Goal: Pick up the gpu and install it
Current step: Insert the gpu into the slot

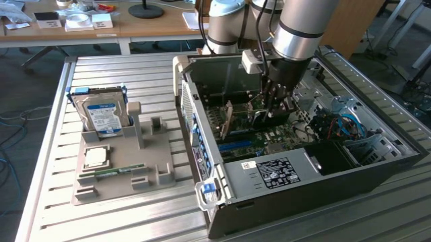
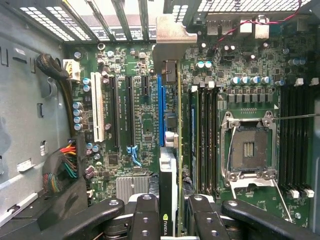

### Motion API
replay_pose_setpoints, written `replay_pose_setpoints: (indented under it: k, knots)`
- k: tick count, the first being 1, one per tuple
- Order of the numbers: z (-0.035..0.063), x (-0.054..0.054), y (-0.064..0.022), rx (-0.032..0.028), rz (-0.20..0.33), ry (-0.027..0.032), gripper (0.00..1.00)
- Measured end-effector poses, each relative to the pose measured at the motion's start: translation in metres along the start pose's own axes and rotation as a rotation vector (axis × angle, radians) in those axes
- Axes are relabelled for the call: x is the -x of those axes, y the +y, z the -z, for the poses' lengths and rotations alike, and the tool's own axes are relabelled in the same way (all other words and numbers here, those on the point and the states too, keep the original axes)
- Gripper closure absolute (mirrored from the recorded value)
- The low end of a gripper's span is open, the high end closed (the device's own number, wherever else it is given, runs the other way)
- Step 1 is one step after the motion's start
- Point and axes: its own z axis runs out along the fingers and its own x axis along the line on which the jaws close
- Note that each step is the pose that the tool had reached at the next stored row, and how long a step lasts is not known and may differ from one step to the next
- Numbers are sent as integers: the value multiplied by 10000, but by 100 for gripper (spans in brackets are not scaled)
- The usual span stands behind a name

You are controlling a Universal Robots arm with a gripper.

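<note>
The end effector point(image 2: 172, 220) clamps the gpu point(image 2: 168, 170) edge-on, low inside the computer case point(image 1: 303, 201).

The worktop point(image 1: 135, 217) carried one computer case point(image 1: 296, 176) and one grey holder point(image 1: 151, 151). Also counted were one hard drive point(image 1: 104, 116), one processor chip point(image 1: 96, 157), one memory stick point(image 1: 120, 170), one gpu point(image 2: 168, 170) and one gripper point(image 2: 172, 217).

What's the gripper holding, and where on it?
The gpu, pinched across its two faces along the upper edge by the gripper.
</note>
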Motion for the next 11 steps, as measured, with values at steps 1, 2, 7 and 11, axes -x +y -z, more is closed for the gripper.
replay_pose_setpoints:
  k: [1,2,7,11]
  knots:
    - [0,-3,2,0,0,1,73]
    - [1,-6,4,0,-1,1,73]
    - [1,-9,7,1,-1,1,73]
    - [1,-9,7,0,-1,1,73]
